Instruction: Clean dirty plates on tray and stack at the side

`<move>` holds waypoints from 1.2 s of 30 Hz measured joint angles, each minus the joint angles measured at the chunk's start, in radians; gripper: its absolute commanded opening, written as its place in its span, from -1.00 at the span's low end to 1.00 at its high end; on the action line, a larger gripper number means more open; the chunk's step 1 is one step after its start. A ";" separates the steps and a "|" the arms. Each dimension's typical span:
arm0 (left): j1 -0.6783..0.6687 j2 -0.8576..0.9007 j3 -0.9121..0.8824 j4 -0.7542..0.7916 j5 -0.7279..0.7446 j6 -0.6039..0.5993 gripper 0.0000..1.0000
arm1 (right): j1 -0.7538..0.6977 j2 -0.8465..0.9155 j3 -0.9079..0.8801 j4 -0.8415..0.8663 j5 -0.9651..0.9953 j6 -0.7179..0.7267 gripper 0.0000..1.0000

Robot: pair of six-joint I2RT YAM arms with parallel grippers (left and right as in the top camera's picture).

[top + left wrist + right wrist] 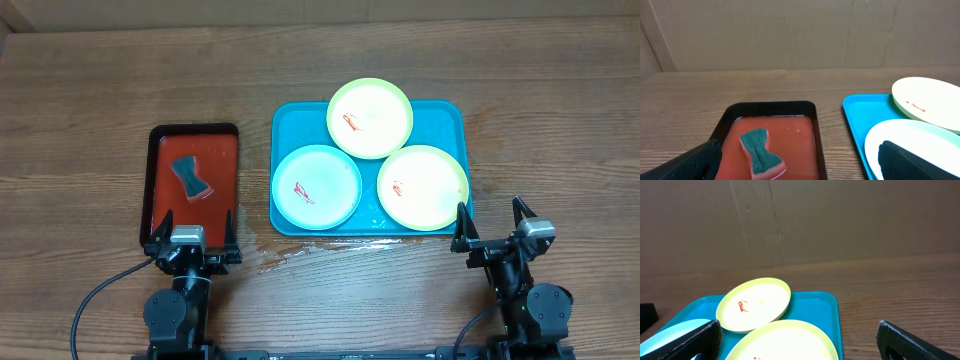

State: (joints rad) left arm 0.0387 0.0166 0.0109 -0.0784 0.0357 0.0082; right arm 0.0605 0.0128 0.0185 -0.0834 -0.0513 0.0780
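The turquoise tray [448, 120] lies right of centre and holds three dirty plates. A yellow-green plate [370, 118] is at the back, a blue-white plate [317, 187] at the front left, and a second yellow-green plate [421, 187] at the front right. Each has a small red smear. My left gripper [195, 243] is open and empty at the near end of the red tray. My right gripper [492, 228] is open and empty just off the turquoise tray's front right corner. The plates also show in the right wrist view [754, 303] and the left wrist view [927, 102].
A red tray with a black rim [158, 165] lies at the left, wet inside, with a green-topped sponge [191, 176] in it; the sponge also shows in the left wrist view [760, 151]. Water spots [290, 252] lie on the wooden table [100, 90] before the turquoise tray.
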 measured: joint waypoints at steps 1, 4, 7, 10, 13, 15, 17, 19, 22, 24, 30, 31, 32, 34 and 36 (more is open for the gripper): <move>0.000 0.000 0.000 0.000 0.000 0.000 0.99 | 0.000 0.000 0.000 0.000 0.000 -0.001 1.00; 0.000 0.000 0.000 0.000 0.000 0.000 1.00 | 0.000 0.000 0.000 0.000 0.000 0.000 1.00; 0.000 0.000 0.000 0.000 0.000 0.000 1.00 | 0.000 0.000 0.000 0.000 0.000 -0.001 1.00; 0.000 0.000 0.000 0.000 0.000 0.000 1.00 | 0.000 0.000 0.000 0.000 0.000 -0.001 1.00; 0.000 0.000 0.000 0.000 0.000 0.000 0.99 | 0.000 0.000 0.000 0.000 0.000 0.000 1.00; 0.000 0.000 0.000 0.000 0.000 0.000 0.99 | 0.000 0.000 0.000 0.000 0.000 0.000 1.00; 0.000 0.000 0.000 0.000 0.000 0.000 1.00 | 0.000 0.000 0.000 0.000 0.000 -0.001 1.00; 0.000 0.000 0.000 0.000 0.000 0.000 1.00 | 0.000 0.000 0.000 0.000 0.000 0.000 1.00; 0.000 0.000 0.000 0.000 0.000 0.000 1.00 | 0.000 0.000 0.000 0.000 0.000 -0.001 1.00; 0.000 0.000 0.000 0.000 0.000 0.000 1.00 | 0.000 0.000 0.000 0.000 0.000 0.000 1.00; 0.000 0.000 0.000 0.000 0.000 0.000 1.00 | 0.000 0.000 0.000 0.000 0.000 -0.001 1.00; 0.000 0.000 0.000 0.000 0.000 0.000 1.00 | 0.000 0.000 0.000 0.000 0.000 -0.001 1.00; 0.000 0.000 0.000 0.000 0.000 0.000 1.00 | 0.000 0.000 0.000 0.000 0.000 0.000 1.00; 0.000 0.000 0.000 0.000 0.000 0.000 1.00 | 0.000 0.000 0.000 0.000 0.000 -0.001 1.00; 0.000 0.000 0.000 0.000 0.000 0.000 1.00 | 0.000 0.000 0.000 0.000 0.000 0.000 1.00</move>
State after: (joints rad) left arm 0.0387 0.0170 0.0109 -0.0784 0.0357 0.0078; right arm 0.0605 0.0128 0.0185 -0.0837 -0.0513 0.0776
